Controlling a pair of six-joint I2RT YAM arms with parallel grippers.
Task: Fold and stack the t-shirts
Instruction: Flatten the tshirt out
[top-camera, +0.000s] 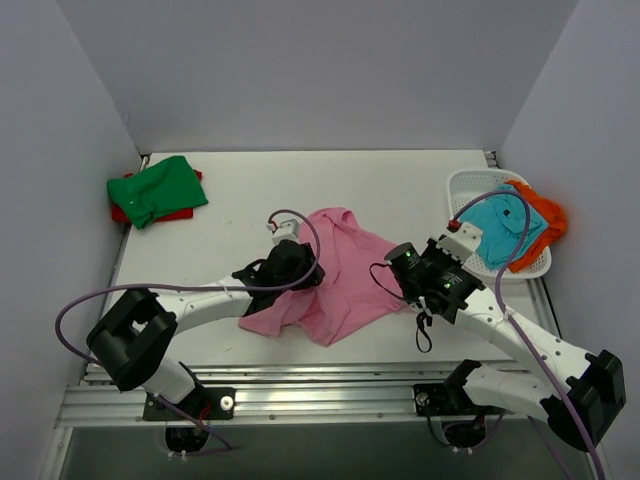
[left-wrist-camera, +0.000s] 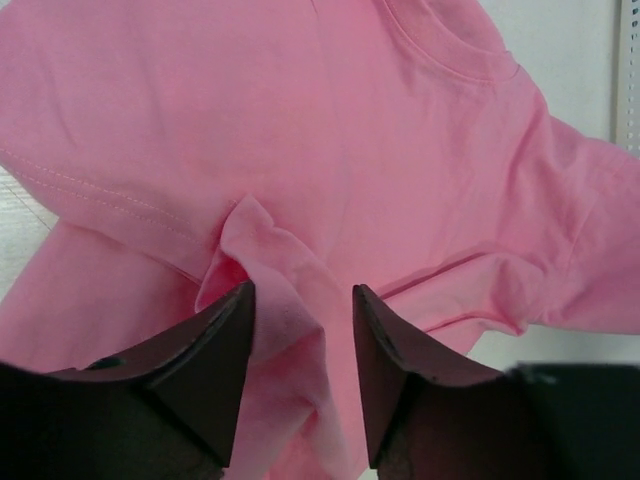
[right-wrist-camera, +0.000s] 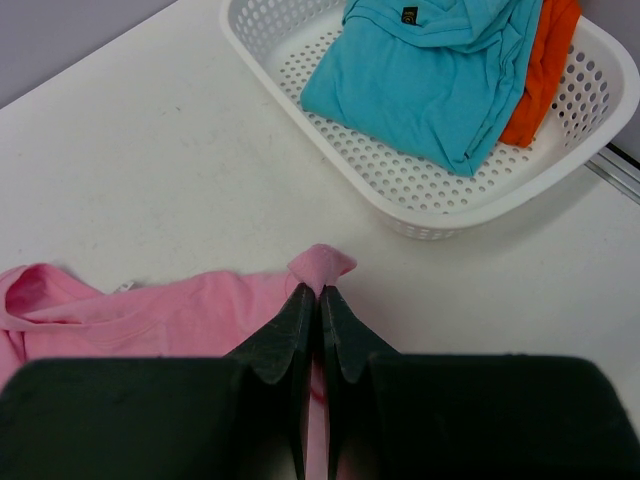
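Observation:
The pink t-shirt (top-camera: 345, 285) lies crumpled in the middle of the table. My left gripper (top-camera: 305, 272) rests on its left part; in the left wrist view the gripper (left-wrist-camera: 303, 295) is open, its jaws on either side of a raised fold of the pink t-shirt (left-wrist-camera: 300, 130). My right gripper (top-camera: 402, 264) is at the shirt's right edge; in the right wrist view it (right-wrist-camera: 320, 292) is shut on a corner of the pink t-shirt (right-wrist-camera: 150, 310). A green t-shirt (top-camera: 157, 188) lies on a red one (top-camera: 185, 212) at the far left.
A white mesh basket (top-camera: 470, 185) at the far right holds a teal t-shirt (top-camera: 500, 225) and an orange t-shirt (top-camera: 547, 215). The basket (right-wrist-camera: 420, 190), the teal t-shirt (right-wrist-camera: 430, 70) and the orange t-shirt (right-wrist-camera: 545, 60) lie just beyond my right gripper. Walls enclose the table.

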